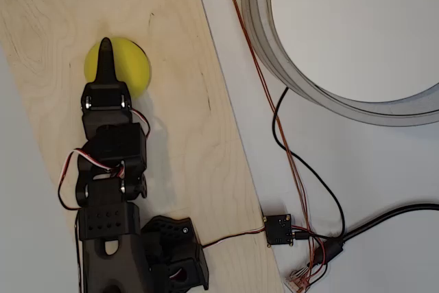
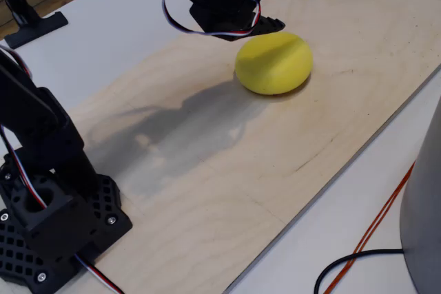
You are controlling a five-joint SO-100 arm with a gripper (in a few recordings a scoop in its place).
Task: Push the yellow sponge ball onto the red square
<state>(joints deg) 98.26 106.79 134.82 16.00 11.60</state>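
We see the gripper over the yellow ball, jaws slightly parted, gripping nothing. Lots of bare wooden board around, edges far off.

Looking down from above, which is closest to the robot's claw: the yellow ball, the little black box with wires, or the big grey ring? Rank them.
1. Yellow sponge ball, directly under the gripper.
2. Small black box, lower right, off the board.
3. Grey ring, upper right.

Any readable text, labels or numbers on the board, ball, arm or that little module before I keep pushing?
None can be read.
Ball: plain yellow, no print.
Wooden board: only grain.
Arm: black, no visible label.
Small black module beside the board: any marking is too small to read.
Grey ring: unmarked.
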